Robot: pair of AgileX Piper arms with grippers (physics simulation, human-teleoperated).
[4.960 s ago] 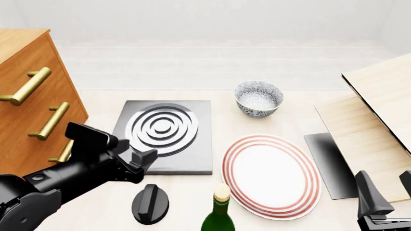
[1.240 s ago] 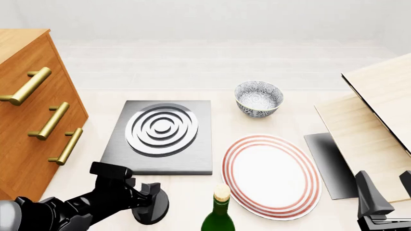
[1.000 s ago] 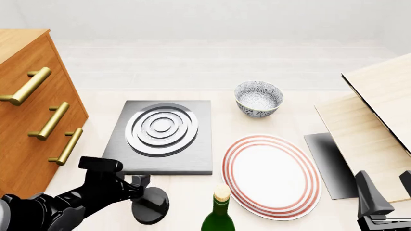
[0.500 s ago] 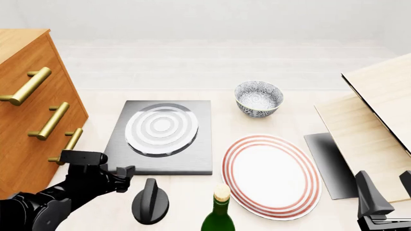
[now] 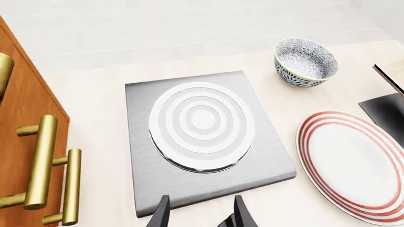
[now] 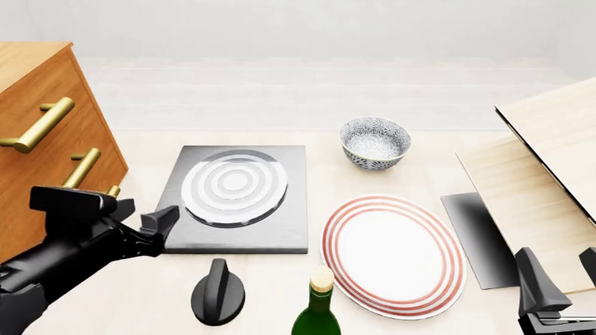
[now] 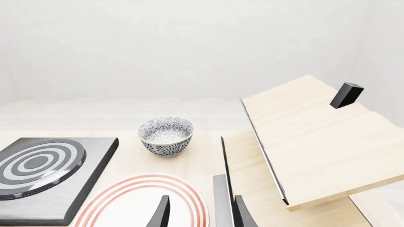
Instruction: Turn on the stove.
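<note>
Left claw [image 6: 139, 225] empty, fingers apart, hovering at stove [image 6: 234, 199] near-left corner. Knob [image 6: 218, 292] below-right of it, apart, nothing between. Drawers [image 6: 42, 160] close on its left. Bottle [image 6: 317, 307] just right of knob, plate [image 6: 392, 254] beyond, bowl [image 6: 375, 143] far. Right claw [image 6: 559, 279] parked low right, fingers parted, empty.

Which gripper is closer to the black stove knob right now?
Left. The left gripper hovers just up-left of the knob, apart from it. The right gripper sits far off, past the plate.
</note>
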